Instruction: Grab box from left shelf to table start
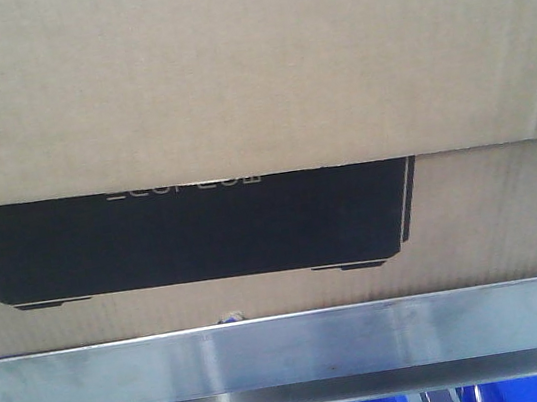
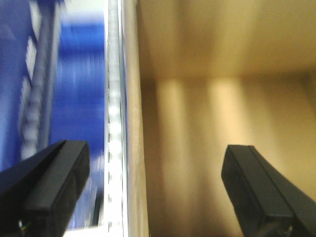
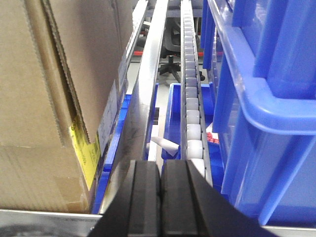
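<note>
Front view faces the box close up; both wrist views look along its sides.

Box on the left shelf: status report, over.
Left gripper open, box ahead. Right gripper shut, empty, beside box. Box on left shelf, not gripped. Blue bins close on right.

Front view: soft and slightly grainy. The large brown corrugated cardboard carton is evenly lit, and the brushed steel front rail has a mild glare streak at lower centre.

Left wrist view: heavy motion blur. Blue at left is smeared, the vertical strip left of centre is clipped white, and the cardboard shows soft light bands.

Right wrist view: sharp and bright. The blue plastic bins are saturated.
</note>
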